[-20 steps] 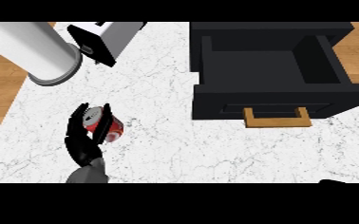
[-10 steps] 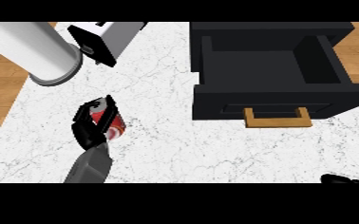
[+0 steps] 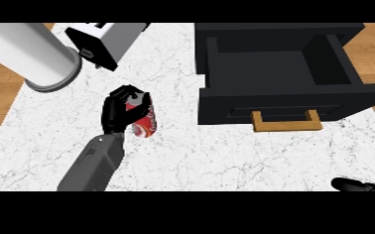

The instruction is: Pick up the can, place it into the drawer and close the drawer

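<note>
A red can [image 3: 144,122] with white markings is held in my left hand [image 3: 117,111], whose fingers and thumb curl round its top and left side, left of centre over the white marble counter [image 3: 219,153]. The can looks raised and tilted. To the right stands the black drawer [image 3: 278,74], pulled open with a bare dark inside and a wooden handle [image 3: 286,121] on its front. Only a small black tip of my right hand [image 3: 353,184] shows at the lower right edge.
A large grey cylinder [image 3: 33,57] stands at the far left on the counter. A white and black appliance [image 3: 102,39] sits behind the can at the back. Wooden floor shows past the counter's left edge.
My left hand closed round the can and carried it up and to the right toward the drawer, with more of the forearm now showing. The right hand's tip is still in view.
</note>
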